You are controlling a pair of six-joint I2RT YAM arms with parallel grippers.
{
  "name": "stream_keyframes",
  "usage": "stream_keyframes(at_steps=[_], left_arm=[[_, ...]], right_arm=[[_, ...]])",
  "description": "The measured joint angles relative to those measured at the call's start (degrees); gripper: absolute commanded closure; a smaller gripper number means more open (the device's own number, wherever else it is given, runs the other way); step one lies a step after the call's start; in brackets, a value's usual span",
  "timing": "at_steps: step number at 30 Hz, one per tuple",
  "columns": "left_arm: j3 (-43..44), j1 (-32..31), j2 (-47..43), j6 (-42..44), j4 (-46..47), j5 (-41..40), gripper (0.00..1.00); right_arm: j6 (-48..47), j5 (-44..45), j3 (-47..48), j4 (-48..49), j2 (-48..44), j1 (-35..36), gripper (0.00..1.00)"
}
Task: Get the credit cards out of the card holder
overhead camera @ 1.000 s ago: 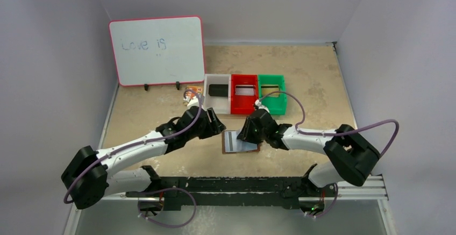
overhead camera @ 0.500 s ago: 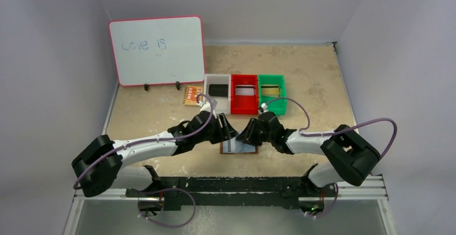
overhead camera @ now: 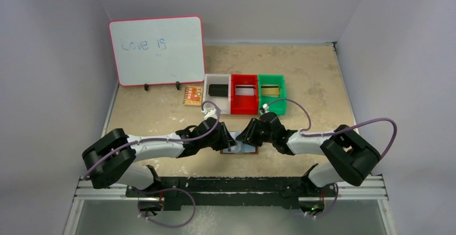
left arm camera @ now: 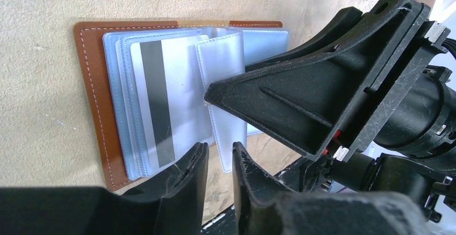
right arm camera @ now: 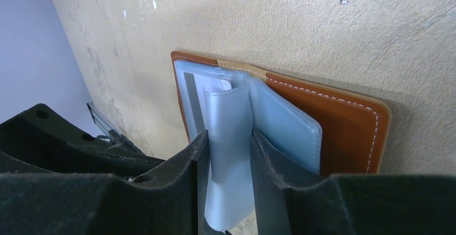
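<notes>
Beige tabletop (overhead camera: 312, 79) closed in by pale walls is your workspace, and the card holder (left arm camera: 90, 90) lies open on it close to the near edge, between the two arms.

The right gripper (right arm camera: 228, 138) is closed on one clear plastic sleeve (right arm camera: 226, 103) and holds it standing up from the spine. The left gripper (left arm camera: 219, 150) hangs at the holder's near side, its jaws only slightly apart with nothing between them. One credit card (left arm camera: 161, 100), with a dark stripe, shows inside the sleeves on the left half.

Watch for these:
- Nothing pins the leather down. Pull on the sleeve and the whole holder could lift or slide.
- The card's edge is thin and sits inside slick plastic, so you could pinch sleeve and card together, or slip off both.
- The grippers are very near each other, so a small sideways move could knock them together.
- The holder is near the table's front, and a drag towards you could tip it over the edge.

Open room lies behind and to the right, short of the white bin (overhead camera: 218, 91), red bin (overhead camera: 244, 105) and green bin (overhead camera: 273, 104). The whiteboard (overhead camera: 157, 49) and an orange patterned card (overhead camera: 192, 95) are well clear at the back left
</notes>
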Motion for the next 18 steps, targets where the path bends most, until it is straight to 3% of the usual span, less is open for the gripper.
stream_keyframes(at_steps=[8, 15, 18], left_arm=[[0.0, -0.3, 2.1, -0.6, 1.2, -0.2, 1.00], [0.0, -0.7, 4.7, -0.6, 0.7, -1.5, 1.00], [0.1, -0.7, 5.3, -0.6, 0.9, -1.9, 1.00]], right_arm=[[0.1, -0.1, -0.1, 0.1, 0.0, 0.0, 0.63], [0.1, -0.2, -0.1, 0.1, 0.0, -0.1, 0.62], [0.1, -0.4, -0.1, 0.2, 0.0, -0.2, 0.56]])
